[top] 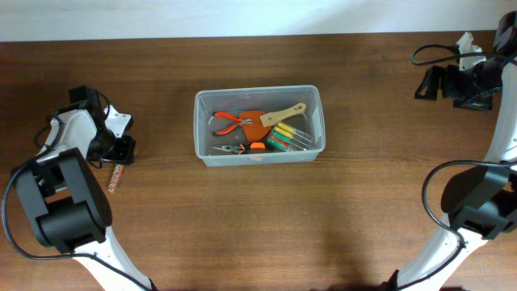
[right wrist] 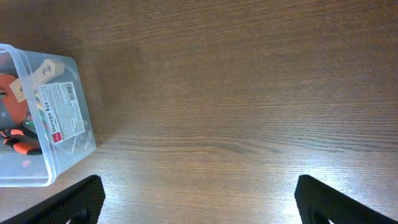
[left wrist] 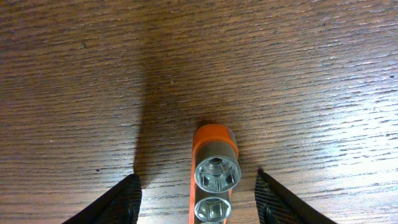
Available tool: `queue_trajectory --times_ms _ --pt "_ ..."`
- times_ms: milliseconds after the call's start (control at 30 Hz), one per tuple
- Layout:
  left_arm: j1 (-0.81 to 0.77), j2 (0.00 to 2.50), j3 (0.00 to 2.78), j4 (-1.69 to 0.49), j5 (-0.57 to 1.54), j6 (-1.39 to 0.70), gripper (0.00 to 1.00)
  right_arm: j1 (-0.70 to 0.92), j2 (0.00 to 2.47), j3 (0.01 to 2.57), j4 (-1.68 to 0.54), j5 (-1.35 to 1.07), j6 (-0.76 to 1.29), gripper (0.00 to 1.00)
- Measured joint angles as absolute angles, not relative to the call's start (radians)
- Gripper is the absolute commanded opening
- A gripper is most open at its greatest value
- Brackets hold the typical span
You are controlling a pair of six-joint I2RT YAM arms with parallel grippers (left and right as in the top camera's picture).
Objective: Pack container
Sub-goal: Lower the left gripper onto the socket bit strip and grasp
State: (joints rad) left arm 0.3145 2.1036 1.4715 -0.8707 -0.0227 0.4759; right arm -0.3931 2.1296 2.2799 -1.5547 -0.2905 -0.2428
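Closest to the lens in the left wrist view: two black fingertips (left wrist: 127, 200) of the left tool (left wrist: 202, 200), spread wide and pinching nothing. Between them, touching neither, an orange socket rail (left wrist: 214, 146) lying on the brown wooden surface (left wrist: 93, 74), with silver sockets (left wrist: 217, 173) clipped along it, open ends toward the lens. From overhead, sits at the far left of the surface, just beside the left arm (top: 65, 194), well apart from everything else.

Further right, near the middle of the surface: the container (top: 199, 129), a clear plastic tub, upright and open-topped. Holds red-handled pliers (top: 229, 121) at its left, a second small pair (top: 229, 149) in front of them, a wooden-handled piece (top: 287, 112) slanting toward the rear right corner, and green and yellow screwdriver handles (top: 283, 139) bunched at the right. Bears a white label (right wrist: 59, 112) on one end wall in the right wrist view.

Far right, by the rear corner: the right tool (right wrist: 205, 202), fingers likewise spread wide, gripping nothing, above bare wood and well apart from the container.
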Motion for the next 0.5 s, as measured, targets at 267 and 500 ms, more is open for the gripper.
queue_trajectory --times_ms 267,500 --pt "0.315 2.104 1.472 -0.870 -0.022 0.476 0.50 -0.393 2.130 2.280 -1.555 -0.290 -0.243 0.98" --pt "0.315 2.104 1.472 -0.870 -0.022 0.479 0.40 -0.393 2.130 2.280 -1.555 -0.290 -0.243 0.98"
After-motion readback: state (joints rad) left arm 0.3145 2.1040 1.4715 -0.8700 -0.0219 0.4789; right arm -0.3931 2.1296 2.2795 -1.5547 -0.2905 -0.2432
